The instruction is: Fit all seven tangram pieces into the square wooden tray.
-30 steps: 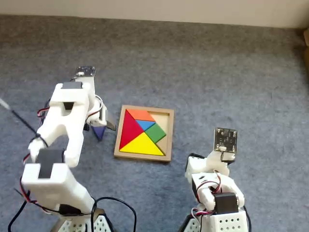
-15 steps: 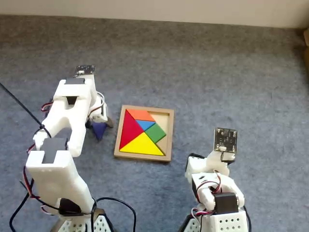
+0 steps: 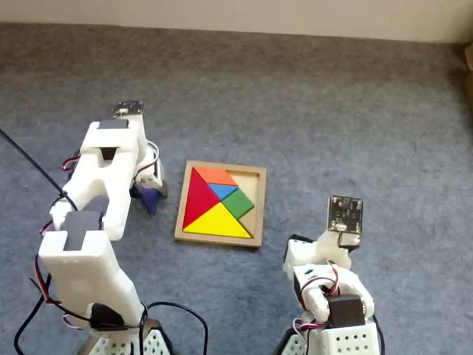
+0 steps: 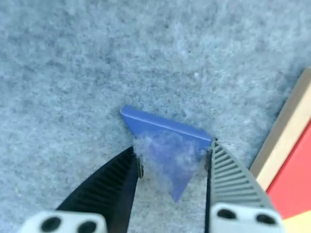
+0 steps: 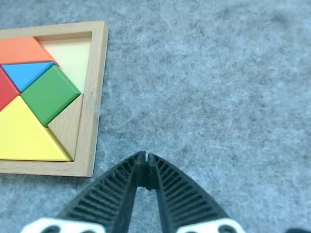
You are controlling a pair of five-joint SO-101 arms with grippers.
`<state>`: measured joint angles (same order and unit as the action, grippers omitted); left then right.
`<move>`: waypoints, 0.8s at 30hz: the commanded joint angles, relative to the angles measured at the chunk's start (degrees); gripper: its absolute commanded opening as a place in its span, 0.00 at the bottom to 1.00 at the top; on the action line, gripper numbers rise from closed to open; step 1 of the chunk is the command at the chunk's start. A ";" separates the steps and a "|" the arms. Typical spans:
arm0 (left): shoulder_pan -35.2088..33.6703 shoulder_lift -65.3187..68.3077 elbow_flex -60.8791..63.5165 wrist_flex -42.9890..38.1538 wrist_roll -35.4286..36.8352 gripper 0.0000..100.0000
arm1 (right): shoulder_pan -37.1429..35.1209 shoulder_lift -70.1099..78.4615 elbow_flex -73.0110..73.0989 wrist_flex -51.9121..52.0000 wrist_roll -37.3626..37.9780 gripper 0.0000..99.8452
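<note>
The dark blue triangle point(image 3: 152, 200) lies on the grey carpet just left of the square wooden tray point(image 3: 219, 239). My left gripper point(image 3: 151, 192) reaches down over it. In the left wrist view the triangle point(image 4: 167, 138) sits between the two fingers of that gripper point(image 4: 174, 153), which stand part open on either side of it. The tray point(image 5: 97, 97) holds orange, light blue, green, red and yellow pieces, and bare wood shows along its right side. My right gripper point(image 5: 146, 159) is shut on nothing, low over the carpet to the right of the tray.
The right arm point(image 3: 329, 288) is folded back near the front edge, right of the tray's lower corner. Grey carpet stretches open behind and to the right of the tray. The tray's rim point(image 4: 284, 128) is close beside the left gripper.
The left gripper's fingers have drawn in on the dark blue triangle, and the arm has shifted slightly. The right arm and the tray have not moved.
</note>
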<state>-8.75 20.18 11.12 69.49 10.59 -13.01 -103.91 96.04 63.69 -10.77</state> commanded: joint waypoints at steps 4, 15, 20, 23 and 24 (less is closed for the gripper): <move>-0.92 -0.13 -2.68 0.70 0.79 0.23 | 0.92 -0.66 6.64 -1.89 0.79 0.00; -1.10 -0.22 -2.86 0.35 12.66 0.30 | 0.92 -0.66 6.64 -1.89 0.79 0.00; -1.10 -0.13 -2.33 0.53 16.26 0.30 | 0.92 -0.66 6.64 -1.89 0.79 0.00; -1.10 -0.04 -1.45 0.35 16.26 0.30 | 0.92 -0.66 6.64 -1.89 0.79 0.00; -1.10 -0.04 -0.92 0.35 16.26 0.30 | 0.92 -0.66 6.64 -1.89 0.79 0.00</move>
<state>-9.10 20.44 10.77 69.67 26.24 -13.01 -103.91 96.04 63.69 -10.77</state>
